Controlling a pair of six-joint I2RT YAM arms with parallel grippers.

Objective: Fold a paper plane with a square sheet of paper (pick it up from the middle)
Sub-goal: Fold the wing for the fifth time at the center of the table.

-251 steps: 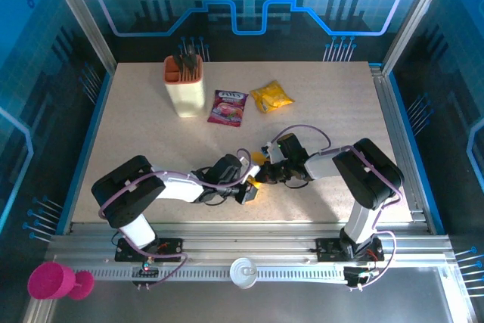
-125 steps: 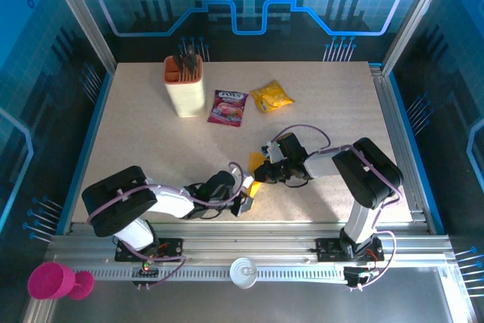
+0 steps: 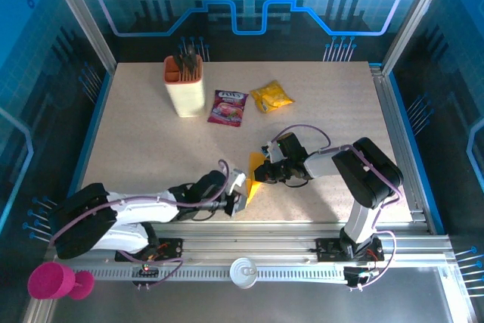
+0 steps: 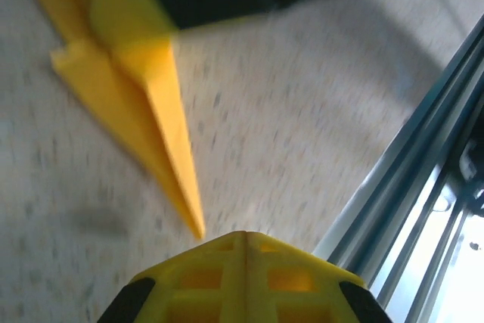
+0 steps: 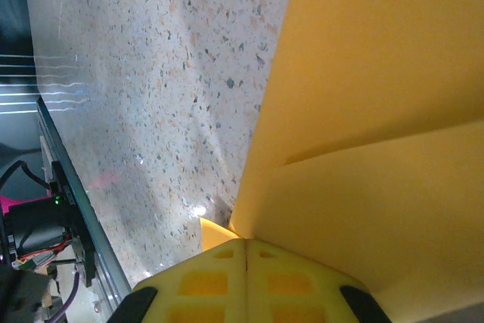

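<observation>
The square sheet of paper (image 3: 255,172) is orange-yellow and folded into a narrow pointed paper plane, near the table's front middle. My right gripper (image 3: 265,175) is shut on its right side; in the right wrist view the folded layers (image 5: 378,111) run straight into the shut seam of the gripper (image 5: 246,241). My left gripper (image 3: 242,193) sits just left of and below the plane, shut on nothing. In the left wrist view the plane (image 4: 162,111) points its tip down toward the left gripper (image 4: 246,236), a small gap apart.
A beige holder (image 3: 185,85), a purple packet (image 3: 229,107) and a crinkled yellow snack packet (image 3: 271,96) stand at the back. The metal rail (image 3: 249,231) along the near table edge is close behind the left gripper (image 4: 408,209). A pink cup (image 3: 49,281) lies off the table at the front left.
My left arm has swung down and back toward the near left, its gripper pulling off the paper. The right gripper stays on the plane, which now shows more fully.
</observation>
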